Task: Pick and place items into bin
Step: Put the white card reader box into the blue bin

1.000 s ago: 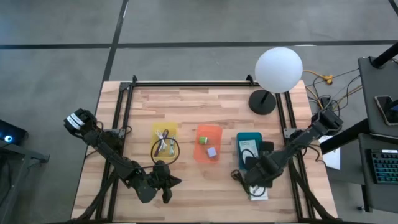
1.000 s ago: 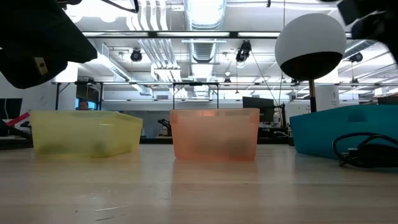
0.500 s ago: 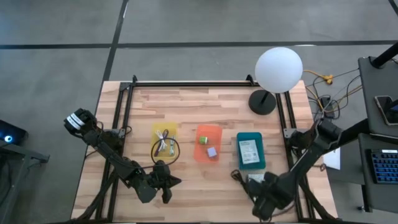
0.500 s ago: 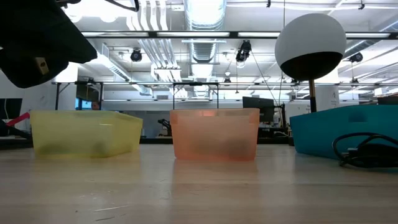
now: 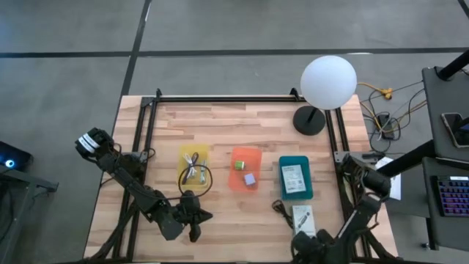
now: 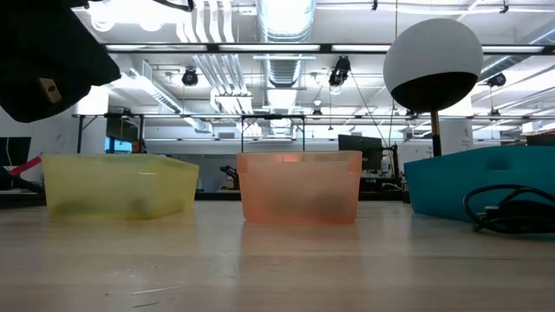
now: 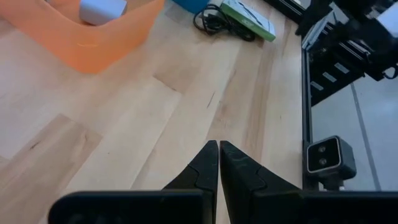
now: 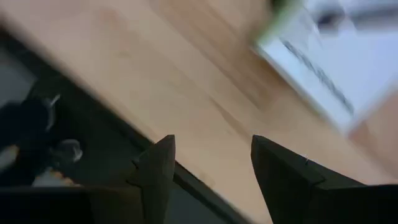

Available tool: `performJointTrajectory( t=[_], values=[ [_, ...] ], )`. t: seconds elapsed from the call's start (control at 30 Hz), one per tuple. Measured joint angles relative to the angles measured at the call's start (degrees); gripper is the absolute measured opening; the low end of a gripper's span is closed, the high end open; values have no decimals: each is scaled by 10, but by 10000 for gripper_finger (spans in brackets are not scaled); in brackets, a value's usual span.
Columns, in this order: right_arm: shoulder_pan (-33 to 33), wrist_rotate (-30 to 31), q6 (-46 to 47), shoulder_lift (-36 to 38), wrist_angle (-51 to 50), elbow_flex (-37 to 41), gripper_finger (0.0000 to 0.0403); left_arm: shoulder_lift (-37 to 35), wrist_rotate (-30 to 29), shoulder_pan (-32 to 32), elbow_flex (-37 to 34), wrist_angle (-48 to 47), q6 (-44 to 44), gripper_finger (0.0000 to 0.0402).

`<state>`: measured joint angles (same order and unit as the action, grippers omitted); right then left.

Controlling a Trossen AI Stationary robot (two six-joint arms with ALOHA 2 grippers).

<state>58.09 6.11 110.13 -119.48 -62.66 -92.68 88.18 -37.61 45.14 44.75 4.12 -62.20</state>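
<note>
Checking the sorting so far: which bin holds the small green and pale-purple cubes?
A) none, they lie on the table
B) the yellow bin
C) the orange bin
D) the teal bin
C: in the high view the green cube and the pale-purple cube both lie inside the orange bin.

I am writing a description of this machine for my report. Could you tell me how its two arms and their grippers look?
Both arms are dark, jointed links. The left arm has a white-marked block at its elbow. The left gripper has slim, pointed black fingers; the right gripper has the same dark tapering fingers.
</note>
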Motion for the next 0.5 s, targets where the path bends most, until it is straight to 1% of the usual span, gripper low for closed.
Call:
performJointTrajectory(
  t=[0.03,0.07,0.13,0.17,0.23,0.27,0.4,0.5],
  values=[
    [0,-16,49,-9,-15,-12,196,0,1,1,0,0,0,0],
    [4,-16,109,-18,-20,-24,196,0,2,1,0,0,0,0],
    [13,13,200,-31,-12,-45,196,0,1,1,1,0,0,0],
    [14,17,216,-39,-12,-58,196,0,2,1,1,2,0,0],
    [14,10,221,-53,-17,-86,196,0,2,1,1,3,0,0],
    [11,16,218,-60,-18,-98,196,0,3,1,1,2,0,0],
    [-4,83,205,-69,-18,-135,196,0,11,1,1,4,0,0],
    [-19,154,196,-58,-15,-159,196,0,20,1,1,6,0,0]
  ],
)
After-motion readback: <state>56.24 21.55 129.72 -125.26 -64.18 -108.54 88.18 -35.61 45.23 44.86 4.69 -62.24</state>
